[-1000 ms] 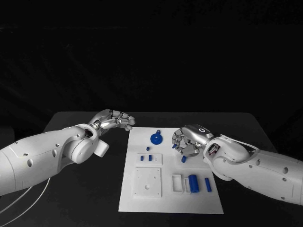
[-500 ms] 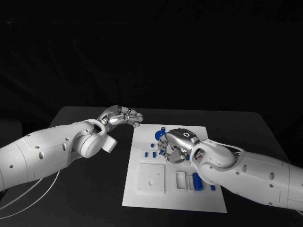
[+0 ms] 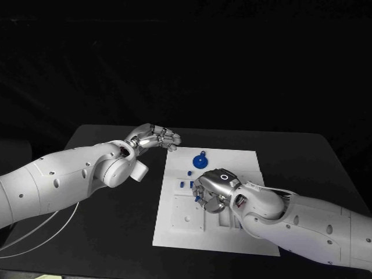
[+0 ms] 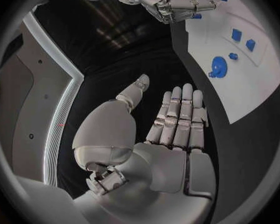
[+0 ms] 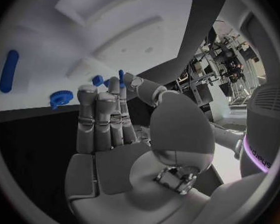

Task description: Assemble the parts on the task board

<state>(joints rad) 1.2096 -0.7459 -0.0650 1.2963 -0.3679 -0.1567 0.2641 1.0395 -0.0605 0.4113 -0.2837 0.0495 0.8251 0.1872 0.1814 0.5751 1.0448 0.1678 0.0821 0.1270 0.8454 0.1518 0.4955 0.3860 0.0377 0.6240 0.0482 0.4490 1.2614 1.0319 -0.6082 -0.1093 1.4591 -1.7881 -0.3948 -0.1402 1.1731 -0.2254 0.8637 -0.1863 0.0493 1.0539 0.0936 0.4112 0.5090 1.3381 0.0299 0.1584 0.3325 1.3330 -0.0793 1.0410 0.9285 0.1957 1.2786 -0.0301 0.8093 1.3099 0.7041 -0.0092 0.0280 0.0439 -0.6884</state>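
The white task board [image 3: 238, 165] lies in the middle of the black table. A blue gear [image 3: 201, 158] lies near its far edge, with small blue squares [image 3: 186, 183] just nearer. My right hand [image 3: 212, 190] hovers low over the board's middle. It pinches a small blue part [image 5: 120, 75] between thumb and a finger, the other fingers curled. My left hand [image 3: 157, 138] hangs beyond the board's far left corner, fingers straight and together in the left wrist view [image 4: 177, 122], holding nothing. The gear [image 4: 217, 67] lies ahead of it.
A blue bar [image 5: 9, 70] lies on the board [image 5: 47, 30] beside raised white blocks. My right forearm [image 3: 311, 226] covers the board's near right part. Dark table [image 3: 119, 232] borders the board on both sides.
The head camera has shifted. My right hand has moved from the board's right side across to its middle, with blue showing at its fingers throughout. The left hand has hardly moved.
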